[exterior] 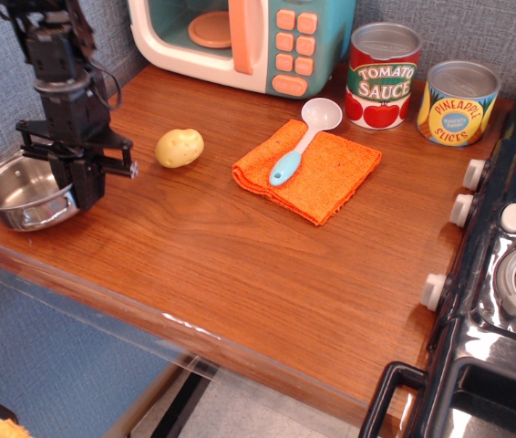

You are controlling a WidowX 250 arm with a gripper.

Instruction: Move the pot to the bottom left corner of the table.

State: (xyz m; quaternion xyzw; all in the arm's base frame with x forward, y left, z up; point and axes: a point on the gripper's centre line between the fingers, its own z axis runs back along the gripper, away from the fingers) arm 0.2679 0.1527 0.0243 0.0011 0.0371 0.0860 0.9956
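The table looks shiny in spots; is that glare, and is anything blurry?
In the only view, the table shows a small white glare streak near its front edge; the pot mirrors its surroundings in its steel; the gripper and the cans look sharp, nothing smeared by motion.

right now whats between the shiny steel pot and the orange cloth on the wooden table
In the single camera view, a yellow potato lies between the shiny steel pot and the folded orange cloth; the black claw grips the pot's right rim.
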